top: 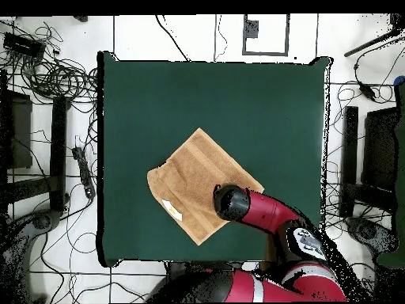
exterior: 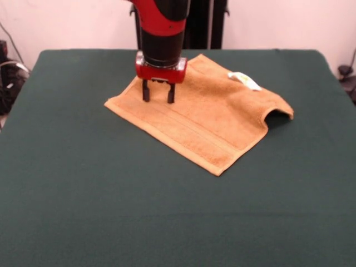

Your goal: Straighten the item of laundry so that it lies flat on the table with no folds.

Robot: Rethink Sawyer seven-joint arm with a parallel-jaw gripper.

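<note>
The item of laundry (exterior: 206, 119) is an orange-tan towel lying spread on the green table (exterior: 111, 211), turned like a diamond. Its right corner (exterior: 280, 109) is humped up off the cloth, and a white tag (exterior: 245, 80) lies on the far edge. My gripper (exterior: 158, 99) stands open over the towel's left part, pointing straight down, with both fingertips at or just above the fabric and nothing between them. From overhead, the towel (top: 198, 182) lies near the table's middle, and the arm's wrist (top: 232, 203) covers the gripper.
The table (top: 261, 103) reaches far beyond the towel on every side but the far one. Cables and dark stands lie on the floor around the table (top: 55, 79).
</note>
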